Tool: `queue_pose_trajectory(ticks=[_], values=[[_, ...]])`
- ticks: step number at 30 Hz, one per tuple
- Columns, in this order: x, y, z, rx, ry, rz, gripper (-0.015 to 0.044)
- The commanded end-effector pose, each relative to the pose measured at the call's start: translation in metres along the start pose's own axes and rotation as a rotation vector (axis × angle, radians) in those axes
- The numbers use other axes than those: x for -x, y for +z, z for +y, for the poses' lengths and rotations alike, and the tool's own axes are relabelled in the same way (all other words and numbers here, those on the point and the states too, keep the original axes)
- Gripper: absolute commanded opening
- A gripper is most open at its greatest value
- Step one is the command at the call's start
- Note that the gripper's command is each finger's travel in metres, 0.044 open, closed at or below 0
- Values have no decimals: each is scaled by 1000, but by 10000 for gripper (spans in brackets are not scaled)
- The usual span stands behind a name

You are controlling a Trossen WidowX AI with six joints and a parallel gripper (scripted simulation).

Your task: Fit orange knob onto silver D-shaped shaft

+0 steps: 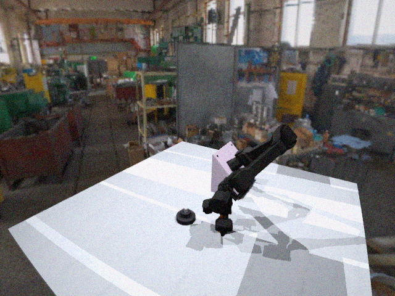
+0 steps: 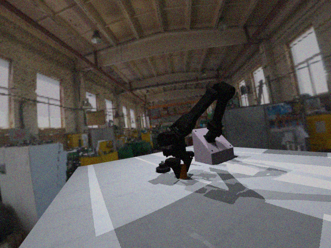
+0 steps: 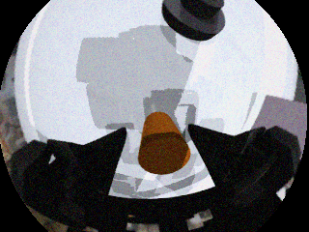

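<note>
The orange knob stands upright on the table; in the top view the gripper hides nearly all of it. My gripper is open and low, pointing down, with one finger on each side of the knob. The wrist view shows gaps between the knob and both fingers. The knob's underside is hidden. The dark round pedestal stands a short way from the knob. A small silver shaft tip shows on top of it; its flat side cannot be made out.
A pale pink wedge-shaped block stands behind the gripper, at the arm's base. The arm reaches over from it. Shadows of the arm lie across the white table.
</note>
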State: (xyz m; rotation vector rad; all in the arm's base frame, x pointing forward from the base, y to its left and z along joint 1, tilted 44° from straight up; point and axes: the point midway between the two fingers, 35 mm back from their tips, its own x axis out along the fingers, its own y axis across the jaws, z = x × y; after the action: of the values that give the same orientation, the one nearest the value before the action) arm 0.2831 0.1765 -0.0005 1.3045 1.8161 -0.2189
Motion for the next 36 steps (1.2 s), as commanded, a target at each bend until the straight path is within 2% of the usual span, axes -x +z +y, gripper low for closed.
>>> queue_pose_trajectory(ticks=[1,7,13,18,36], values=[[-2,0,-2,-7,-2,-1,335],[-2,0,-2,-7,-2,-1,177],[-2,0,-2,-7,-2,-1,138],[9,0,-1,49,1,-16,6],[122,4,1,0,-7,-12,0]])
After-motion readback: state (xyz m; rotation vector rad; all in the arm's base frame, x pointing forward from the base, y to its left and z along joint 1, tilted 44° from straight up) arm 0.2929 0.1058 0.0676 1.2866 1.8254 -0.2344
